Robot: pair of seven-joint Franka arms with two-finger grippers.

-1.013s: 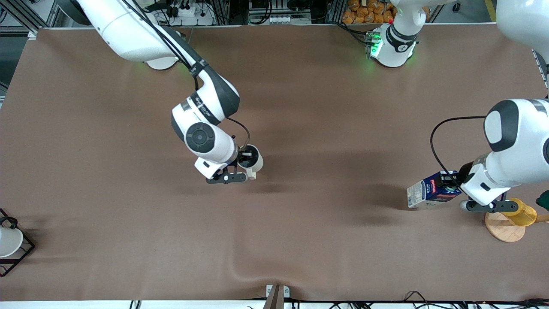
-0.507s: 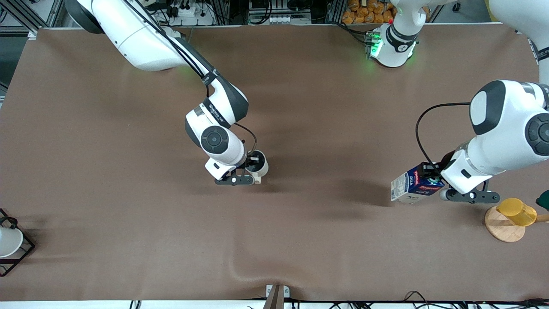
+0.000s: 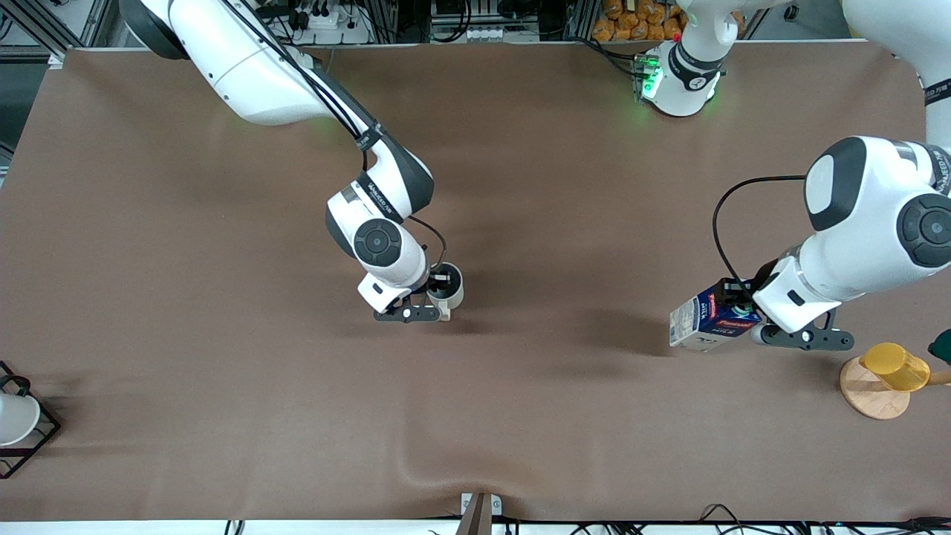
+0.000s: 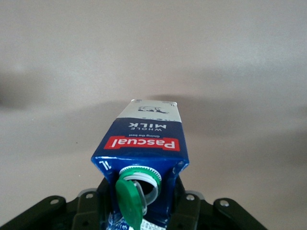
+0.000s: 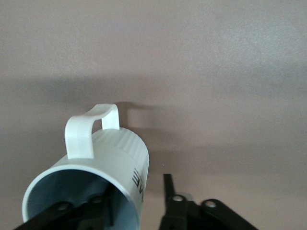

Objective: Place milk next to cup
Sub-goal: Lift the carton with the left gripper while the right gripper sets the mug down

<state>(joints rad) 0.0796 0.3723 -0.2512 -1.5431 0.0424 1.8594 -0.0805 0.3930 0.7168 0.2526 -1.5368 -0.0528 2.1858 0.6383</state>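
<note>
The milk is a dark blue carton with white sides, a red band and a green cap. My left gripper is shut on it and holds it tilted over the table near the left arm's end. In the left wrist view the milk shows its cap flipped open, with the left gripper clamped on its top end. The cup, a pale mug with a loop handle, is at the table's middle. My right gripper straddles its wall. In the right wrist view the cup has one finger inside, and the right gripper has the other finger outside, apart from the wall.
A yellow cup sits on a round wooden base beside the left gripper, nearer the front camera. A white cup in a black wire rack stands at the right arm's end. The brown cloth has a fold near the front edge.
My left gripper has carried the milk away from the yellow cup toward the table's middle. My right gripper lowered the cup toward the table and is now opening.
</note>
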